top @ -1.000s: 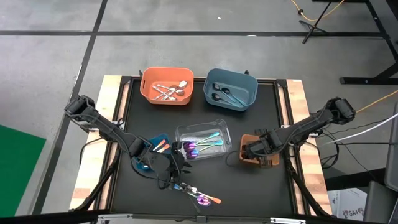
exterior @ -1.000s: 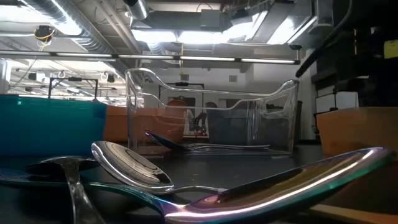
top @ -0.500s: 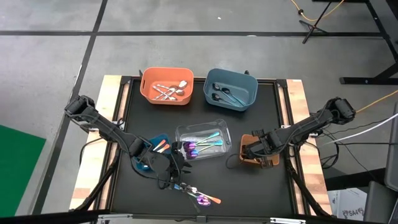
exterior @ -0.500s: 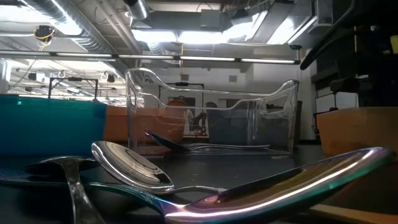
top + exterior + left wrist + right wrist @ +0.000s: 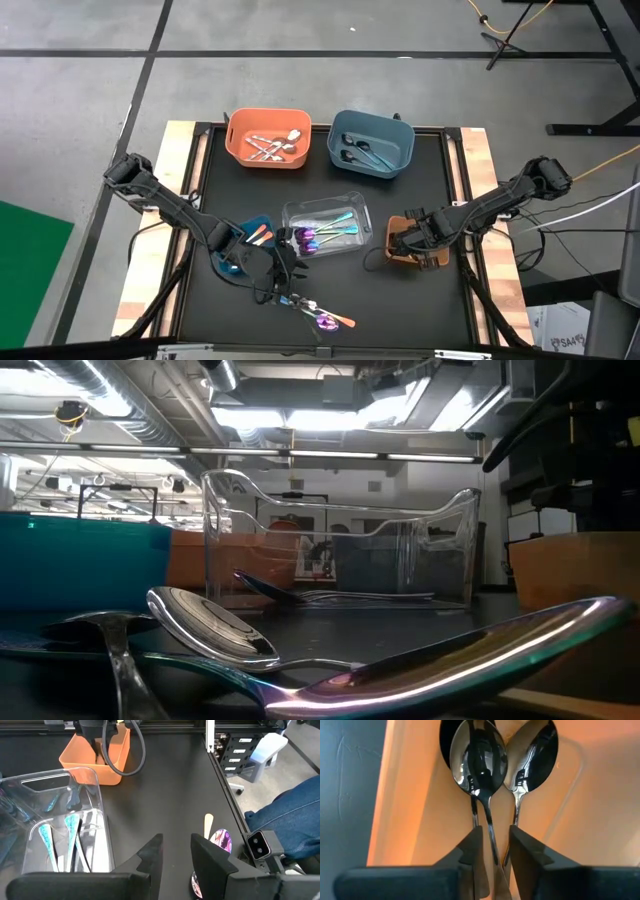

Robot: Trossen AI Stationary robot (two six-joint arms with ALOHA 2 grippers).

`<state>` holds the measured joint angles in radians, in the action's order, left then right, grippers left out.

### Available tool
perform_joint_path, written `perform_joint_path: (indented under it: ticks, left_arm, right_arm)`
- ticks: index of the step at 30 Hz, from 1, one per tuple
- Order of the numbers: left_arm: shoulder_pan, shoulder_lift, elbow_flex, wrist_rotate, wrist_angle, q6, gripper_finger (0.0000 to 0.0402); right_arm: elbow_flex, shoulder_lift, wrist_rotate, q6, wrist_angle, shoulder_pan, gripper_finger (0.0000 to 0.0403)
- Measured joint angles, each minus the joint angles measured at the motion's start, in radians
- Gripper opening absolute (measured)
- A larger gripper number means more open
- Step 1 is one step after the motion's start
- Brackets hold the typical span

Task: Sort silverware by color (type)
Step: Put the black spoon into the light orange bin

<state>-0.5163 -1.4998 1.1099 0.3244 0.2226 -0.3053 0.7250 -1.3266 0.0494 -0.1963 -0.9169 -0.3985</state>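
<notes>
High view first: most of the silverware already lies in bins. The orange bin (image 5: 268, 138) holds plain silver pieces (image 5: 272, 146), the blue bin (image 5: 371, 142) holds dark spoons (image 5: 358, 152), and the clear bin (image 5: 325, 226) in the middle holds teal-handled and iridescent pieces (image 5: 326, 234). A teal bin (image 5: 240, 251) by the left arm holds what look like orange-handled pieces. A few loose pieces (image 5: 322, 318) lie on the bench (image 5: 430, 310) near its front edge, so the sorting is not finished. The left gripper (image 5: 283, 283) hangs just behind those pieces; the right gripper (image 5: 408, 238) is over the brown bin (image 5: 416, 246).

Low view: an iridescent spoon (image 5: 470, 660) and another spoon (image 5: 205, 625) lie unsorted on the bench in front of the clear bin (image 5: 335, 550).

Left wrist view: the left gripper (image 5: 176, 852) has its fingers slightly spread with nothing between them, and an iridescent piece (image 5: 220, 840) with a pale handle lies just beyond them.

Right wrist view: the right gripper (image 5: 495, 840) is low inside the brown bin (image 5: 420, 810), fingers a little apart on either side of a spoon's handle. Three spoons (image 5: 502, 755) lie together on the bin floor, and whether the fingers pinch that handle I cannot tell.

By my judgement, the task is well past halfway, with only the front pieces left.
</notes>
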Motion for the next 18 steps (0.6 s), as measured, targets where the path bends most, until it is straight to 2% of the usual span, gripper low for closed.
perform_joint_path:
  ticks: [15,18]
  left_arm:
    - [-0.037,0.000,0.001,0.000,-0.066,0.001,0.0094]
    - [-0.061,-0.008,0.001,0.001,-0.123,0.001,0.0094]
  right_arm:
    - [0.000,0.000,0.000,0.000,0.003,0.000,0.0088]
    - [0.000,-0.001,0.000,0.000,0.003,0.000,0.0088]
